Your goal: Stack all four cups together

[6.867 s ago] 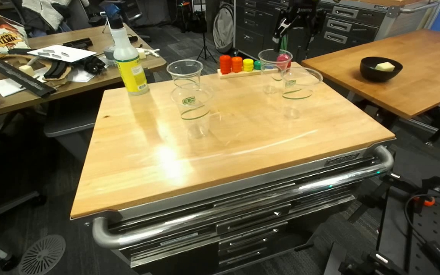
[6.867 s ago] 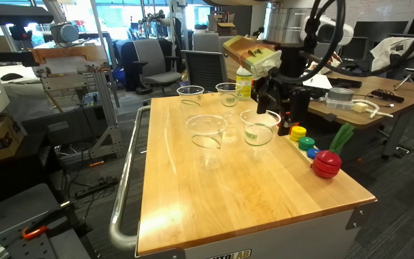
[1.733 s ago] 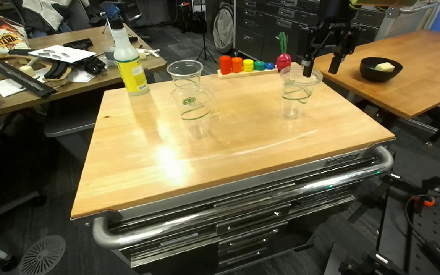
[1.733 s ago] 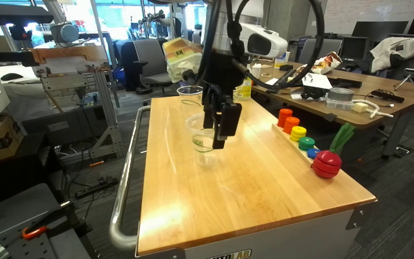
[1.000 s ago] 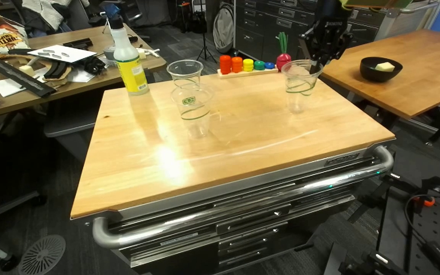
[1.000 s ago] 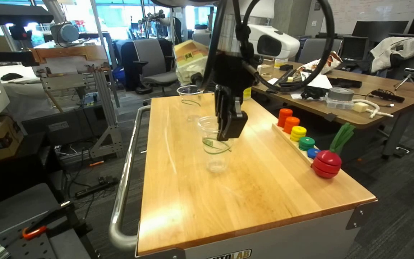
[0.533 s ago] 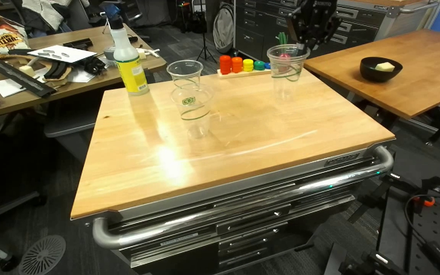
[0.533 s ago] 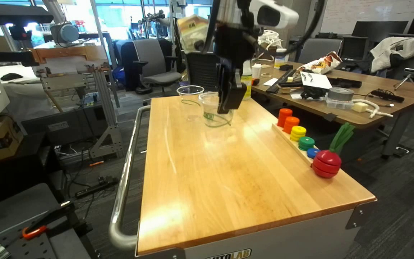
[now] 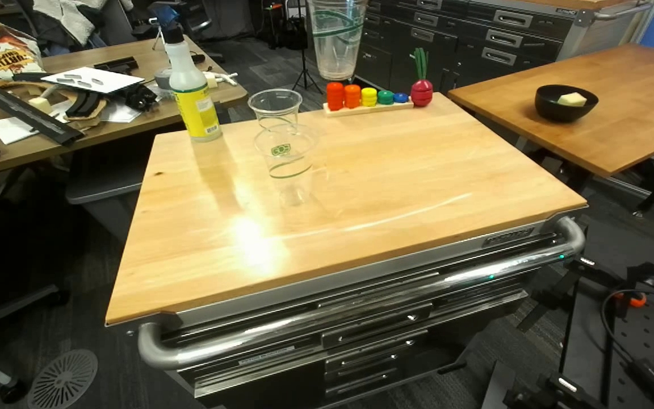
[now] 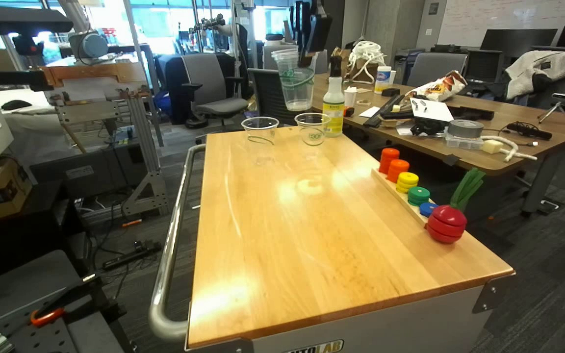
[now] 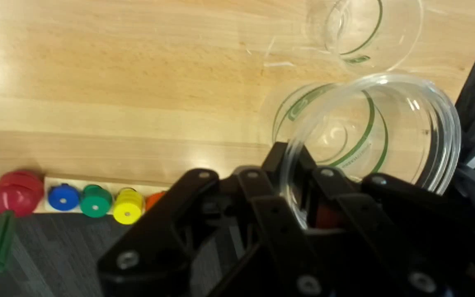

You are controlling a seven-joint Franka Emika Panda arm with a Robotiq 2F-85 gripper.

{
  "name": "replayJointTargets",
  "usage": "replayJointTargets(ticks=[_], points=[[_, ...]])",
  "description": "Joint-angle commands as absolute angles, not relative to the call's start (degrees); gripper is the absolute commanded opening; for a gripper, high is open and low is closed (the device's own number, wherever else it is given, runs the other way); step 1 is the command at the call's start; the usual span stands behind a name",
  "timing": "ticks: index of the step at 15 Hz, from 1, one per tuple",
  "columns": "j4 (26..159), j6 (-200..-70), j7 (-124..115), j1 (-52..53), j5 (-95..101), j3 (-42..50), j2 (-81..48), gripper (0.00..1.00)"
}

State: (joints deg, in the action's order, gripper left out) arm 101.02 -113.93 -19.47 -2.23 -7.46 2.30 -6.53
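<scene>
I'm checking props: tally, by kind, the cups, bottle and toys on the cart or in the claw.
Clear tapered plastic cups (2 nested in black claw): 4
Yellow-labelled translucent bottle: 1
Multicoloured wood-based disc toy: 1
Round red toy with green leaves: 1
Total: 7

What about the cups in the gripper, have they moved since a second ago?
Yes: up and leftward in an exterior view. The held cups now show above the red toy stack; before, they were lower and right of it.
</scene>
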Motion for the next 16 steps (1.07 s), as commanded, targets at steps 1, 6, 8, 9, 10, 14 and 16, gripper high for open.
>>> replayJointTargets(ticks=[1,6,8,9,10,14,16], points=[[86.8,-112.3,-19.5,-0.8,-5.1,1.7,-17.9,0.02],[73.2,-110.6,-19.6,0.1,-5.0,2.0,-29.6,0.02],[68.1,-109.8,-19.6,0.1,-5.4,1.9,-33.2,0.02],[65.5,-109.0,-19.5,0.1,-5.2,2.0,-34.7,0.02],[63.6,-108.4,-19.6,0.2,-4.9,2.1,-36.0,0.02],[58.9,-104.2,-19.0,-0.2,-5.3,2.0,-38.6,0.02],[58.3,-102.2,-18.4,-0.3,-5.4,1.8,-38.6,0.02]])
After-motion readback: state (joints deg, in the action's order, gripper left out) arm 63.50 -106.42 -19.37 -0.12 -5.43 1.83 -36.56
